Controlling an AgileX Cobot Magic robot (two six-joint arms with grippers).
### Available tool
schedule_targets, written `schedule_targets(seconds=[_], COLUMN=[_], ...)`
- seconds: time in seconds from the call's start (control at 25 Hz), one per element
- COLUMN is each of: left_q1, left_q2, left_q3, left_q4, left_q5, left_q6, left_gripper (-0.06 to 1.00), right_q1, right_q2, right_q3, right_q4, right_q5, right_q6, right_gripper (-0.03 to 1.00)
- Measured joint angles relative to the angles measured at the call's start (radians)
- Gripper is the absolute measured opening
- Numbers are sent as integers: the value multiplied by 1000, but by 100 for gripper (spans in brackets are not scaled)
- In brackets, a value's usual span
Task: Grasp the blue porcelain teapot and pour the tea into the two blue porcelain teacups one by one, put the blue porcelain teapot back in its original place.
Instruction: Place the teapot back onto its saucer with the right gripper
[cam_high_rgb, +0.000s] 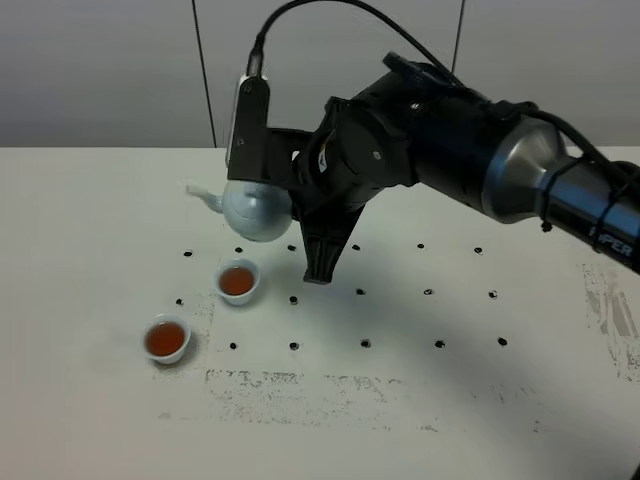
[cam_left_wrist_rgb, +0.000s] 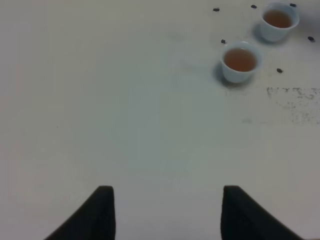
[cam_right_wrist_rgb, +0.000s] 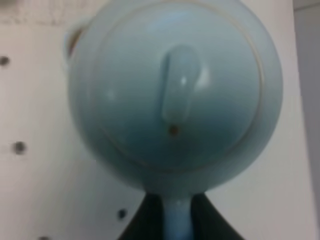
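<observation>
Exterior high: right claw (cam_right_wrist_rgb: 177, 225) pinches the round, glossy pale-blue porcelain teapot (cam_high_rgb: 257, 210) by its loop handle, aloft just behind two brimming pale-blue porcelain teacups (cam_high_rgb: 238, 281) (cam_high_rgb: 167, 338). A slipping handle or a low swing could knock them over. Left claw (cam_left_wrist_rgb: 167, 189) gapes wide, empty.

On the dark forearm of the right arm (cam_high_rgb: 596, 222), pale letters read roughly "PER", their start unclear. Worn grey smudges on the bench (cam_high_rgb: 90, 420) spell nothing legible.

You have a white tabletop (cam_high_rgb: 90, 430) with rows of small dark dots (cam_high_rgb: 428, 292) across its middle. Along the near edge you see a long grey scuffed band (cam_high_rgb: 290, 385), and another worn patch (cam_high_rgb: 612, 310) by the right edge. Grey wall panels (cam_high_rgb: 100, 70) stand behind the far edge.
</observation>
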Motion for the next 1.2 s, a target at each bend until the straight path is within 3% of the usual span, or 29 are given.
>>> schedule_targets(seconds=[0.2,0.44,0.6,1.2], left_q1=[0,0,0,0], left_q2=[0,0,0,0], left_q3=[0,0,0,0], left_q4=[0,0,0,0], left_q5=[0,0,0,0], left_q6=[0,1,1,1], left_gripper=[45,45,45,45], right_q1=[-42,-56,-56,-49], right_q2=[-41,-41,-38,95], right_q3=[123,261,320,329], right_q4=[129,153,198,214], right_q5=[-11,-161,-248,-339], right_q6=[282,504,551,558], right_gripper=[4,4,4,4])
